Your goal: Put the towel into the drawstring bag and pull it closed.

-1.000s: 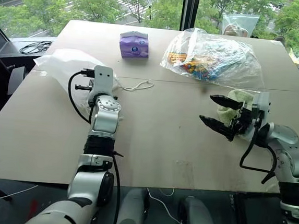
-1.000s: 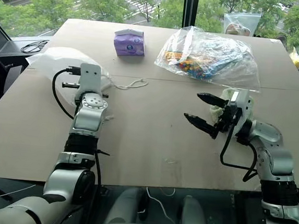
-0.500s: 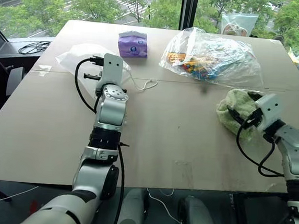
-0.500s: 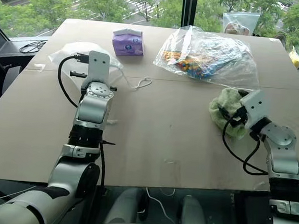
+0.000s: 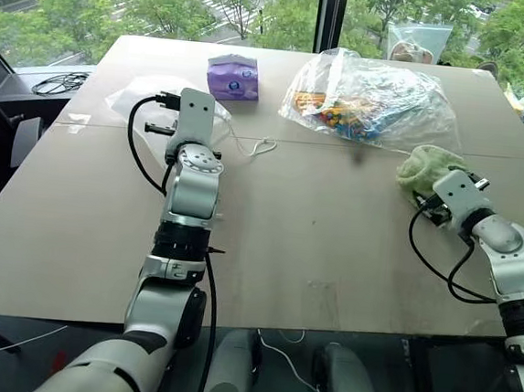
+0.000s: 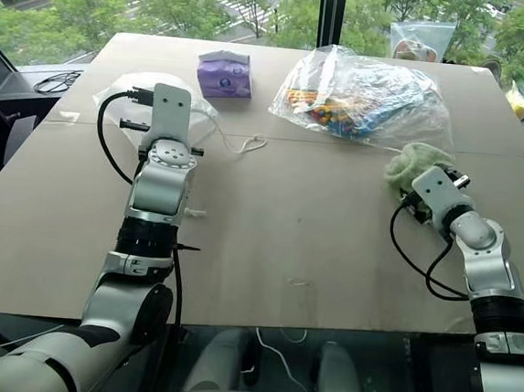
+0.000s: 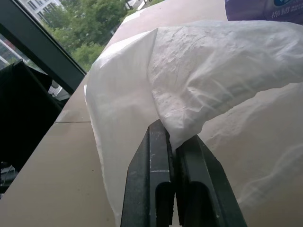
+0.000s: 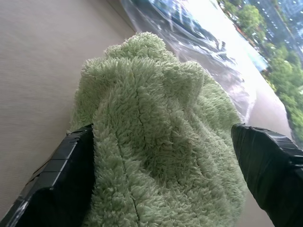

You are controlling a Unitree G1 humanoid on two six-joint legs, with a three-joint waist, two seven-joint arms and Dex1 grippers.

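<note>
Table [image 5: 313,246]: both arms reach over it. Clear plastic bag of colourful items [image 5: 376,100] lies just beyond the right gripper [image 8: 165,156]. Drawstring bag [image 7: 213,71]: its thin fabric is pinched between the left gripper's [image 7: 173,142] closed fingers, ahead of that wrist. Towel [image 8: 156,132] sits between the right gripper's wide-spread fingers; contact uncertain. Purple tissue box [image 5: 234,76] stands beyond the left gripper.

We see a pale green towel [image 8: 161,137] between black fingers [image 8: 61,175], and a white translucent drawstring bag [image 7: 208,71] with a white cord [image 5: 252,147]. The tissue box [image 5: 234,76] is purple, the clear plastic bag [image 5: 371,100] holds multicoloured items, and the table [image 5: 313,246] is plain beige.
</note>
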